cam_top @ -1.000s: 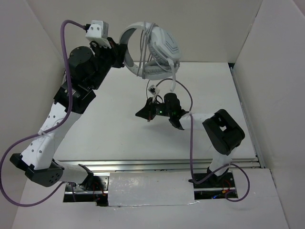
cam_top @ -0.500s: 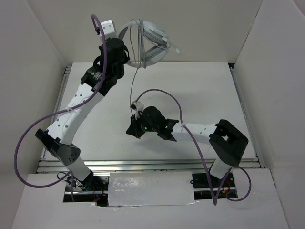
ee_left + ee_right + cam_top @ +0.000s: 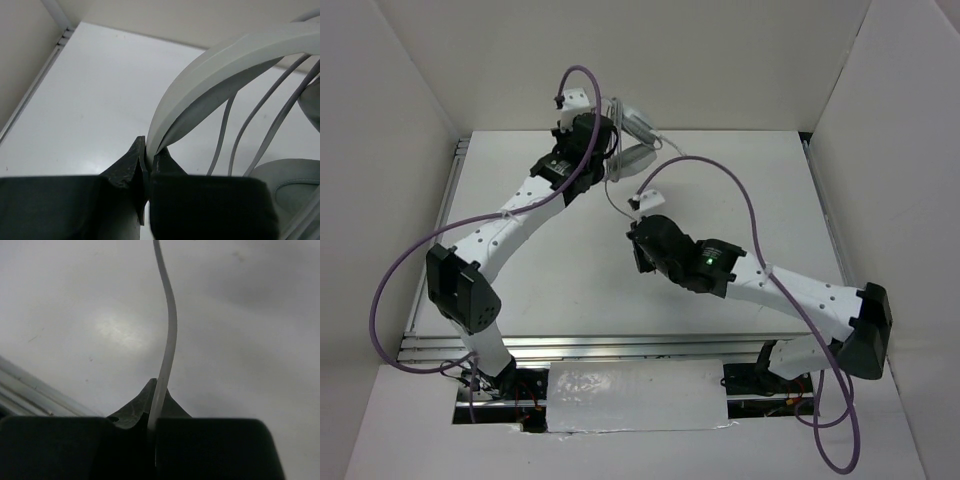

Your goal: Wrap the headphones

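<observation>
White bench point(image 3: 760, 190), headphones point(image 3: 636, 138) held up near its far edge.
Left gripper point(image 3: 148, 150) pinches the headband point(image 3: 200, 80); right gripper point(image 3: 156, 390), over mid-bench, is pressed together on their thin cable point(image 3: 168, 340).

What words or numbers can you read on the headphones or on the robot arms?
No text can be read anywhere in these pictures.
The light grey-white headphones with the curved plastic headband show no brand or letters.
Their thin grey cable is plain.
The small white block at the right arm's wrist has a dark mark, which is too small to read.
The green light on the right arm is only a glow, not a sign.
</observation>
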{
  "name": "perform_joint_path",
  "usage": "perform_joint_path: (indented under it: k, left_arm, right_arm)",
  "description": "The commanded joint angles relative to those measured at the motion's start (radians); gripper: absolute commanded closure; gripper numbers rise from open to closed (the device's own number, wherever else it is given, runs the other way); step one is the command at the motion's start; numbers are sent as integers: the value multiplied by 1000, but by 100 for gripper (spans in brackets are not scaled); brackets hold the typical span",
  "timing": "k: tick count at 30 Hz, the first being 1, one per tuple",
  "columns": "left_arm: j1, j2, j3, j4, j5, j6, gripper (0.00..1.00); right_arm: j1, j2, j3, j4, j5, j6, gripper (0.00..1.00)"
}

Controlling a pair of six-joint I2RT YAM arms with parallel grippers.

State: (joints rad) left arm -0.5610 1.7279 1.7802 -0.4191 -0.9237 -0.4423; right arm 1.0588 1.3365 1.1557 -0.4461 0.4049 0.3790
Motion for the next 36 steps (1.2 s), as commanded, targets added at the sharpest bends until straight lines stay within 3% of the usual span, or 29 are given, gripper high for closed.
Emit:
perform_joint_path:
  k: [1, 6, 9, 16, 22, 29, 36]
  left_arm:
    - [1, -16, -57, 117, 25, -10, 100]
    - [-5, -59, -209, 199, 183, 51, 100]
    - [-17, -88, -297, 230, 239, 85, 100]
    - [-40, -146, -464, 312, 546, 168, 100]
    - [-57, -212, -571, 349, 739, 163, 100]
    - [-100, -269, -673, 372, 848, 149, 100]
    - [-114, -288, -717, 358, 905, 136, 100]
  right_arm:
    - [7, -42, 113, -224, 290, -25, 100]
    - [-26, -30, 200, -304, 532, -72, 100]
    - [-54, -28, 240, -263, 560, -146, 100]
    - [-146, -53, 223, 13, 370, -403, 100]
    - [-235, -50, 179, 118, 302, -526, 100]
    - [-382, -27, 87, 190, 80, -540, 100]
    - [-459, 44, 45, 188, -53, -511, 88]
